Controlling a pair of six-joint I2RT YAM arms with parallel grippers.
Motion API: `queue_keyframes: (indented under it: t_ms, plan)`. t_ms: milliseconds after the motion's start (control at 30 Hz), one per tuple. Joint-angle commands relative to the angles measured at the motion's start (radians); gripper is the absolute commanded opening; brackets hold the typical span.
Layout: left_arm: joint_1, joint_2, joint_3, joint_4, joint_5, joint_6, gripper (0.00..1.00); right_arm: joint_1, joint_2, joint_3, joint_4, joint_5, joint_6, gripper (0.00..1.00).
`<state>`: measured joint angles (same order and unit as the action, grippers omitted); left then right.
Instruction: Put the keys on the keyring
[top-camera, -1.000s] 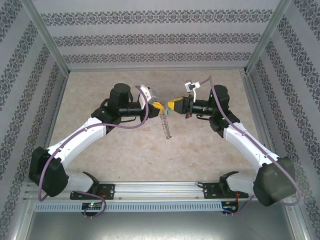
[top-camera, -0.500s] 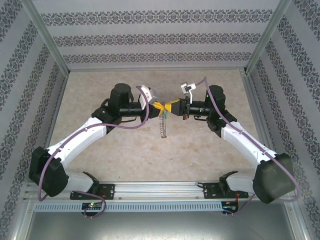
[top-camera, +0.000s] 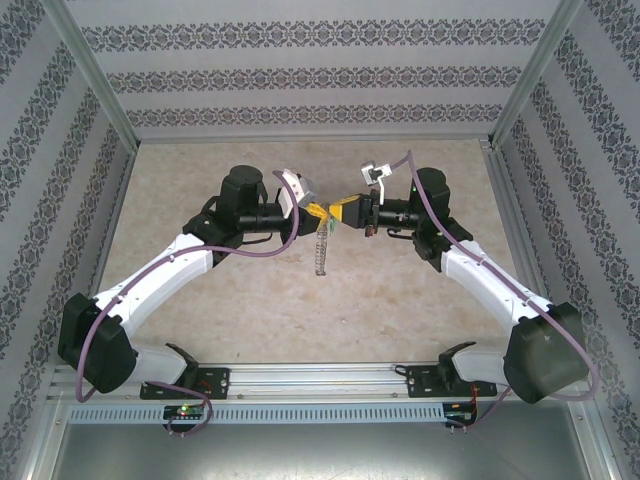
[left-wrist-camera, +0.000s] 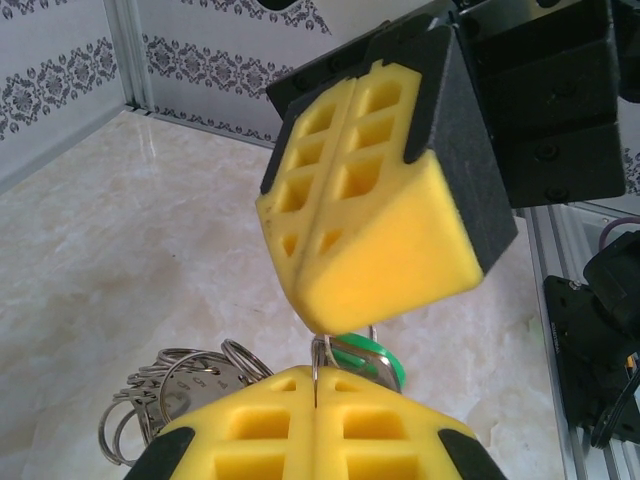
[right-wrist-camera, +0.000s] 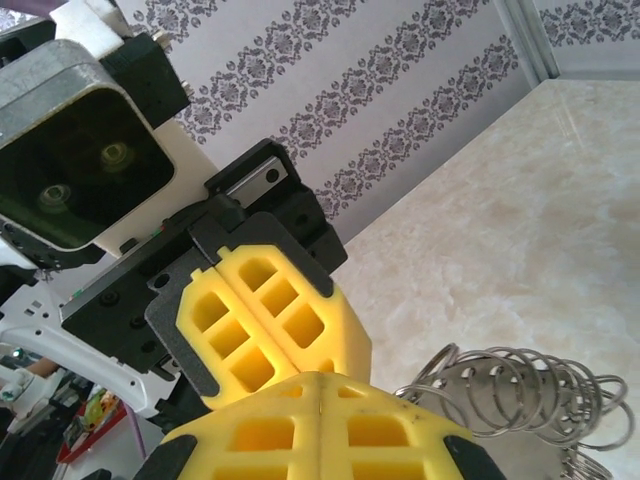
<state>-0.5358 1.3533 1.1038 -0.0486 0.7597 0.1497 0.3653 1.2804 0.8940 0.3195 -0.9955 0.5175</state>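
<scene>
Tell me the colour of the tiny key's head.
Bright green. The tiny green-headed key shows best in the left wrist view.

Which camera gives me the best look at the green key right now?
Left wrist: the green key sits close up, its head just under the right pincer tip. Top external shows it as a tiny green speck at that same tip. Right wrist gives the keyring coils instead.

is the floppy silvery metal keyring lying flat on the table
No, the floppy silvery metal keyring hangs in the air from the yellow-padded left tool, above the beige marble table.
</scene>
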Motion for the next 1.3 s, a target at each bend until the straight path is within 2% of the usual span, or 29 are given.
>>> queue_keyframes:
  t_ms: [0, 433, 800, 867, 967, 1067, 1267]
  plan:
    - [-0.026, -0.027, 0.027, 0.038, 0.062, 0.013, 0.00, -0.019, 0.015, -0.016, 0.033, 0.038, -0.017, 0.00]
    - [-0.026, -0.067, -0.006, 0.114, 0.028, -0.022, 0.00, -0.022, 0.001, -0.100, 0.043, 0.030, -0.003, 0.00]
    - [-0.030, -0.054, -0.007, 0.147, 0.027, -0.038, 0.00, 0.028, -0.008, -0.103, 0.065, -0.026, 0.032, 0.00]
    - [-0.029, -0.055, -0.009, 0.150, 0.025, -0.037, 0.00, 0.002, -0.029, -0.118, 0.061, -0.012, 0.043, 0.30]
    - [-0.029, -0.057, -0.009, 0.150, 0.027, -0.035, 0.00, -0.066, -0.094, -0.152, 0.084, 0.013, 0.080, 0.41]
    - [-0.029, -0.055, -0.010, 0.154, 0.033, -0.036, 0.00, -0.112, -0.147, -0.151, 0.081, 0.016, 0.094, 0.42]
    - [-0.030, -0.041, -0.001, 0.156, 0.065, -0.033, 0.00, -0.115, -0.140, -0.079, 0.079, -0.042, 0.069, 0.37]
